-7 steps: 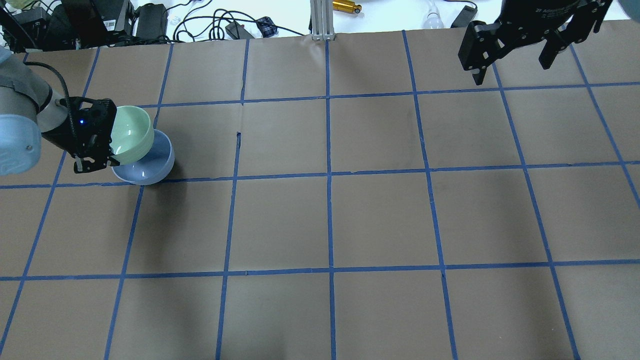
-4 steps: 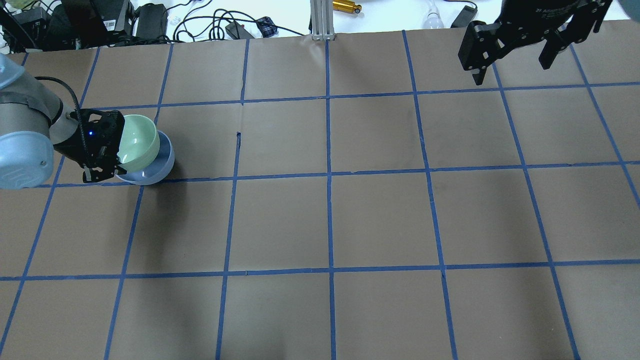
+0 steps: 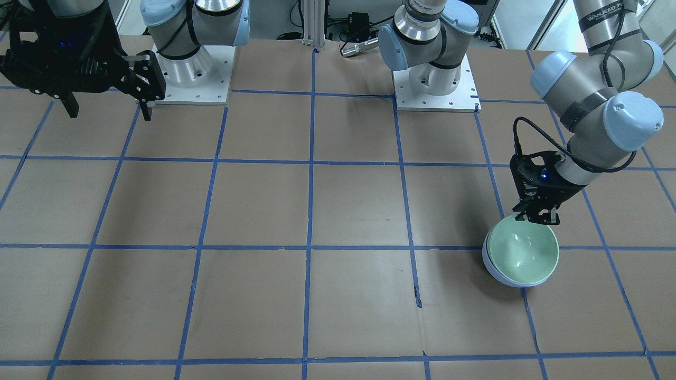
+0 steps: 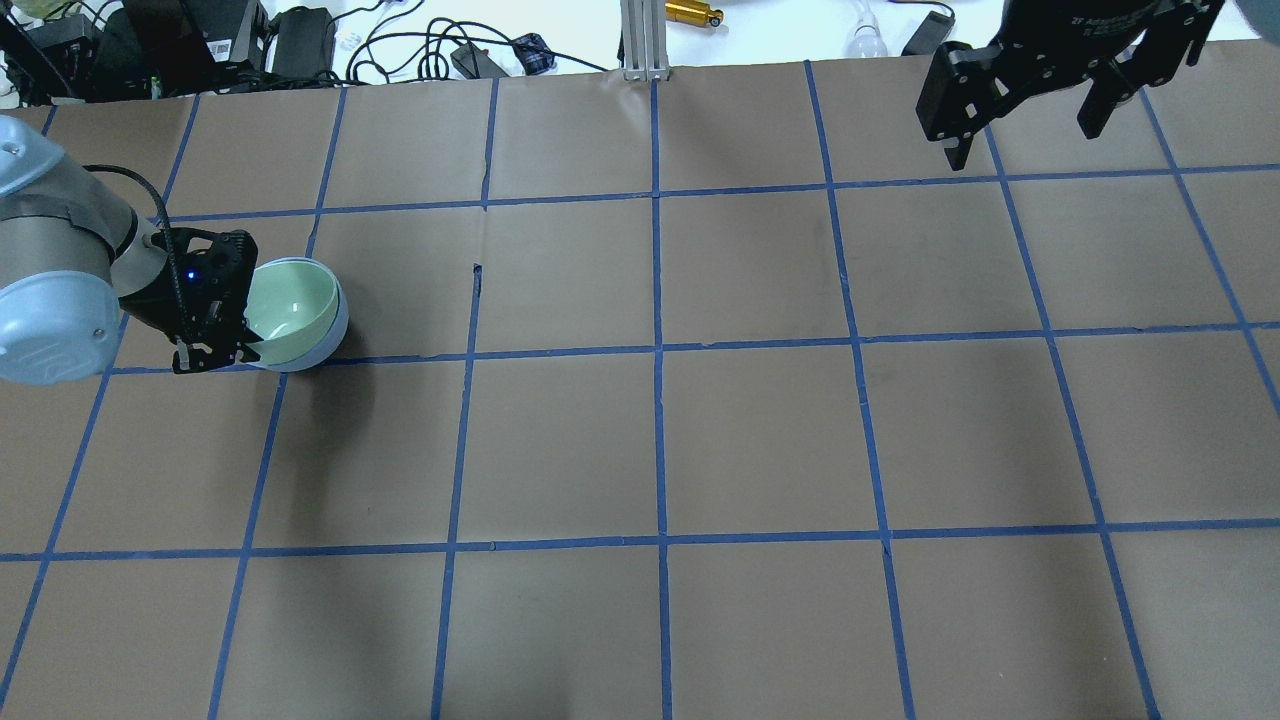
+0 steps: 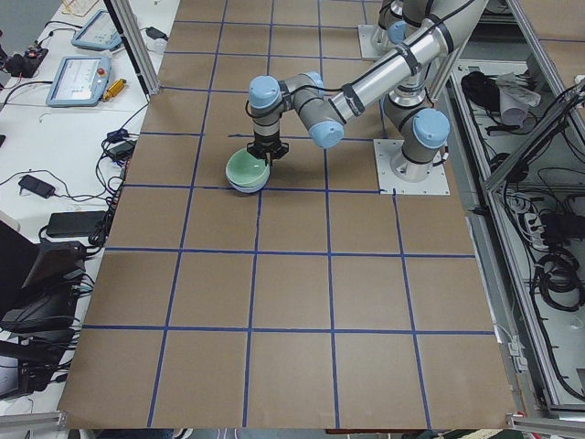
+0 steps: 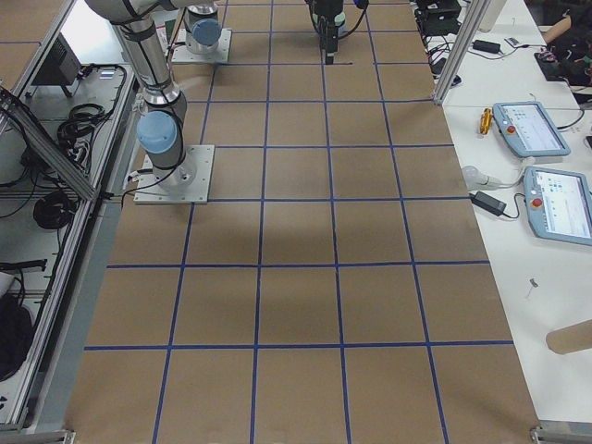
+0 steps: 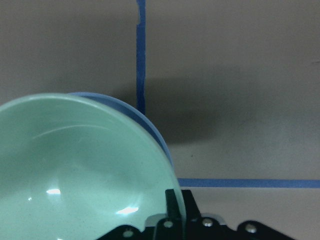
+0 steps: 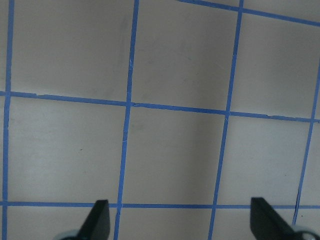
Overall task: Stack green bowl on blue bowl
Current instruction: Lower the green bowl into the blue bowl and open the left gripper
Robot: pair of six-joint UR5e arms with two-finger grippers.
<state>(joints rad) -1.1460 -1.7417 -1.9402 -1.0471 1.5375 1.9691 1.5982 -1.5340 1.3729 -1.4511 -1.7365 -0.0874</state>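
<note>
- The left gripper (image 3: 538,217) is letting go of the green bowl's (image 3: 523,253) rim, and the bowl is sitting slightly tilted inside the blue bowl (image 3: 490,264).
- Letting go off-centre is risking a rocking, crooked stack.
- The right gripper (image 8: 179,220) is hanging with its fingers apart.

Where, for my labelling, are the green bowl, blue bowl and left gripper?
green bowl (image 3: 523,254): front-facing view, inner basin.
blue bowl (image 4: 300,362): overhead view, exposed outer wall.
left gripper (image 3: 537,220): front-facing view, midway between its jaws.

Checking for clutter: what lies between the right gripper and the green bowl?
Only bare taped table between right gripper and green bowl, per overhead view.
</note>
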